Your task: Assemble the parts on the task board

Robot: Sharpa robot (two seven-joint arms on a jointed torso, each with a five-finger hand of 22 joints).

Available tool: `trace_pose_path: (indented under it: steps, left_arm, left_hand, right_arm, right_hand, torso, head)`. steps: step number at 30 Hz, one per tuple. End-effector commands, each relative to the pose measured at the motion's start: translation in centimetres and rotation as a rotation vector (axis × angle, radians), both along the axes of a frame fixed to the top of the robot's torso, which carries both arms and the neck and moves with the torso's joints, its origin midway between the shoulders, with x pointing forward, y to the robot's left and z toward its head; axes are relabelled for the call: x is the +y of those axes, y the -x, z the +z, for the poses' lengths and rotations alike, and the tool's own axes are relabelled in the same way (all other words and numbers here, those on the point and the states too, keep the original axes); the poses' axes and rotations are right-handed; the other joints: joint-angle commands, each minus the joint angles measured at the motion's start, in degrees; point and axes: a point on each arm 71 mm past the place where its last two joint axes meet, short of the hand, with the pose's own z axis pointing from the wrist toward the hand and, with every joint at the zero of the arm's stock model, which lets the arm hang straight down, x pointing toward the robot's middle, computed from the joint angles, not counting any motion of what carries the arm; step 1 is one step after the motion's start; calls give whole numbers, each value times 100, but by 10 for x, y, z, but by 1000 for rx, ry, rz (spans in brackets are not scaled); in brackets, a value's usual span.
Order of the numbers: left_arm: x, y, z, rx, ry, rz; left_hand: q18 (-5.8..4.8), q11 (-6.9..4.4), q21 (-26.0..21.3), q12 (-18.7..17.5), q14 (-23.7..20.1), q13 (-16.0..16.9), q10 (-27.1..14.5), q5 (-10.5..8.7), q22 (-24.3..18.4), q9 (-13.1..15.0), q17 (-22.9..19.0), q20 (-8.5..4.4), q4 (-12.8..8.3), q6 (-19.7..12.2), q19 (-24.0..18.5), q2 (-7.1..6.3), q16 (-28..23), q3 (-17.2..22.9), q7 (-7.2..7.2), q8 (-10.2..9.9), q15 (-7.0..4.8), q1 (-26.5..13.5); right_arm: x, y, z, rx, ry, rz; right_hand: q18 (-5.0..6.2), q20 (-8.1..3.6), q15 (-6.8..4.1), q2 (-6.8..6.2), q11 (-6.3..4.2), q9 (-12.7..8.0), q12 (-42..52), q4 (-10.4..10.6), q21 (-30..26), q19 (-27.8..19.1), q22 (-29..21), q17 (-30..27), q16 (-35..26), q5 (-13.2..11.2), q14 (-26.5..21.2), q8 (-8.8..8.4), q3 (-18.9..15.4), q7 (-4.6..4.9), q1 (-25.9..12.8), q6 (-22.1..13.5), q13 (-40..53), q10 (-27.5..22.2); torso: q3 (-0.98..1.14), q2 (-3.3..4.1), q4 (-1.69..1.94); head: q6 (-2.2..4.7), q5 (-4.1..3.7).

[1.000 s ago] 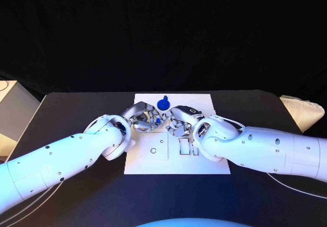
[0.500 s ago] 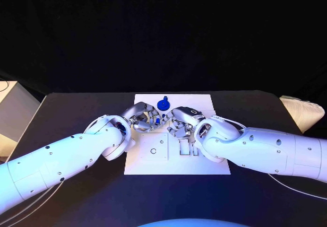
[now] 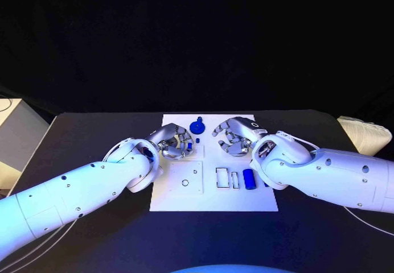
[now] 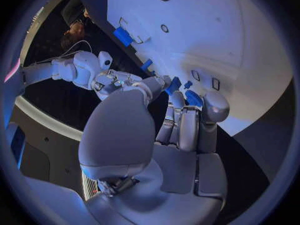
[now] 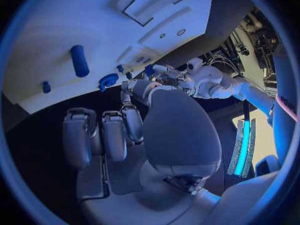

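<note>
Right robot hand (image 3: pixel 233 136) farther back, empty.

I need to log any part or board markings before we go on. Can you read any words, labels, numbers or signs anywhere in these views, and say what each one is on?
No readable text in any view.
White task board: only cut-out outlines and holes, no printing.
Blue cylindrical part and blue round part: no markings to be seen.
Silver left hand and silver right hand: no legible labels.
</note>
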Motion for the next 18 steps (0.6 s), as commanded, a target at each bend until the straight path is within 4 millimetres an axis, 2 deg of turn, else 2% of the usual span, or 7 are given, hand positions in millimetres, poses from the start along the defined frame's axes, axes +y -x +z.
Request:
trace_pose_path:
  steps: [1, 5, 8, 18]
  left_arm:
    - [-3, -1, 2, -75, -47, -23]
    - [-5, -3, 0, -105, -68, -29]
    - [-6, -4, -1, -122, -80, -34]
    - [-10, -4, -7, -134, -107, -53]
  left_hand:
    - [-74, 10, 25, -6, 37, 9, 28, 27, 9, 5, 74, 9, -11, 42, 30, 41, 28, 10, -12, 41, 5, 27]
    - [-76, 9, 33, -5, 44, 10, 30, 24, 19, 3, 85, 9, -21, 42, 39, 32, 32, 11, -12, 42, 4, 38]
    - [-78, 8, 38, -4, 44, 10, 32, 22, 25, 2, 83, 8, -30, 42, 44, 29, 32, 14, -12, 43, 4, 48]
    - [-81, 11, 48, -4, 60, 10, 36, 9, 36, -3, 108, 8, -41, 40, 55, 3, 42, 7, -10, 44, 4, 52]
  right_arm:
    - [-6, -1, 9, -44, -36, -42]
    - [-10, -2, 20, -56, -64, -55]
    - [-12, -3, 26, -62, -77, -58]
    - [-12, -4, 34, -68, -90, -55]
  right_hand:
    - [-72, 16, 42, 11, 25, -9, 14, -33, 13, 462, 1158, 837, 14, -34, 447, -20, 12, 51, -60, 4, 183, 29]
    - [-72, 16, 42, 11, 25, -9, 14, -33, 13, 462, 1158, 837, 14, -34, 447, -20, 12, 51, -60, 4, 183, 29]
    - [-74, 17, 44, 4, 27, -10, 19, -40, 22, 464, 1163, 843, 19, -30, 448, -21, 11, 53, -65, 5, 189, 32]
    - [-76, 18, 46, 1, 28, -10, 22, -46, 28, 466, 1166, 841, 18, -24, 448, -22, 13, 54, -67, 7, 193, 35]
  torso:
    - [6, 8, -1]
    - [10, 12, 3]
    - [0, 8, 3]
    - [-1, 7, 13]
  head:
    - [-3, 9]
    - [-4, -2]
    - [-11, -10]
    - [-37, -23]
